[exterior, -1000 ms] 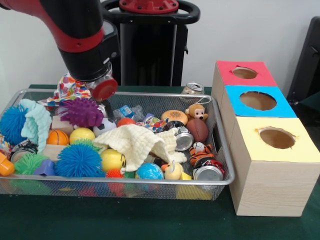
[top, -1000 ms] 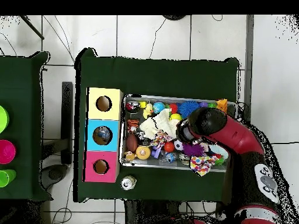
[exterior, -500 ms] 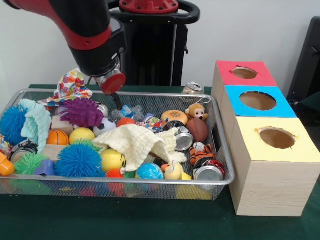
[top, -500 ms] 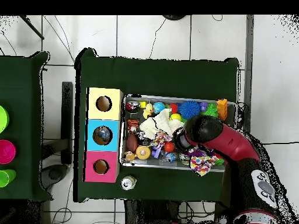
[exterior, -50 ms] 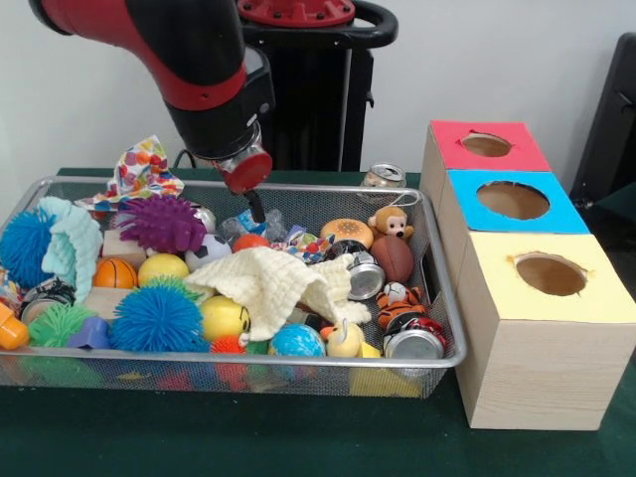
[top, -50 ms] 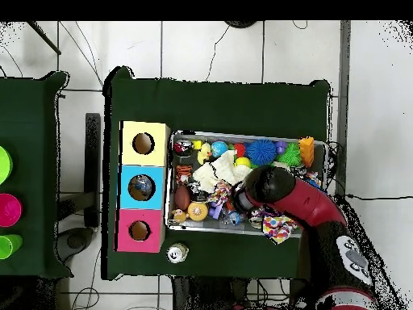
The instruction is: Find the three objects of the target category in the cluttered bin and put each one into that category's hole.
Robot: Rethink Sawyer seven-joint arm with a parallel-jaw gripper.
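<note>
My gripper [exterior, -50 ms: 255,209] hangs over the back middle of the wire bin [exterior, -50 ms: 442,328], just above an orange ball [exterior, -50 ms: 248,241] and some small wrapped items [exterior, -50 ms: 260,223]. Nothing shows in it. The bin holds spiky balls in blue [exterior, -50 ms: 156,318] and purple [exterior, -50 ms: 161,223], a basketball [exterior, -50 ms: 114,273], a brown football [exterior, -50 ms: 393,258], a toy monkey [exterior, -50 ms: 391,223], silver cans [exterior, -50 ms: 366,277] and a cream cloth [exterior, -50 ms: 273,283]. To the right stands the wooden box with its red [exterior, -50 ms: 486,145], blue [exterior, -50 ms: 513,200] and yellow [exterior, -50 ms: 550,273] holes. In the overhead view the arm [top, -50 ms: 266,186] hides the gripper.
A silver can [exterior, -50 ms: 383,177] stands on the green table behind the bin, also visible from overhead beside the box [top, -50 ms: 177,253]. A patterned cloth [exterior, -50 ms: 139,174] drapes over the bin's back left rim, and a mint cloth [exterior, -50 ms: 70,243] lies at the left.
The arm has swung along the back of the bin towards the box and lowered slightly, leaving the purple spiky ball uncovered. The bin's contents have not moved.
</note>
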